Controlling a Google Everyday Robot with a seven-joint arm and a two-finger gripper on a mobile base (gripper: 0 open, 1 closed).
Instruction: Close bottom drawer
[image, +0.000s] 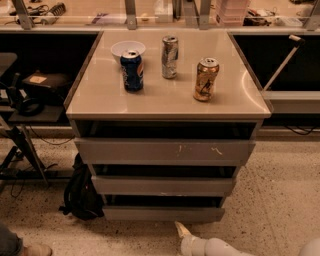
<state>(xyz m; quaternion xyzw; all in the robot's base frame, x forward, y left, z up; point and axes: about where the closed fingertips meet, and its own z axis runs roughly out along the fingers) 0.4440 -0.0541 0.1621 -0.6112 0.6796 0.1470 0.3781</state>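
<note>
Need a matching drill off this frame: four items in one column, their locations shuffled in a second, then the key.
Column 1
1. blue can
2. gold can
3. gripper
4. backpack

Column 2
A. on the floor, left of the bottom drawer
B. low by the floor, just in front of the bottom drawer
C. on the countertop, right of the silver can
D. on the countertop, just in front of the white bowl

Pairs: 1-D, 2-C, 3-B, 4-A
</note>
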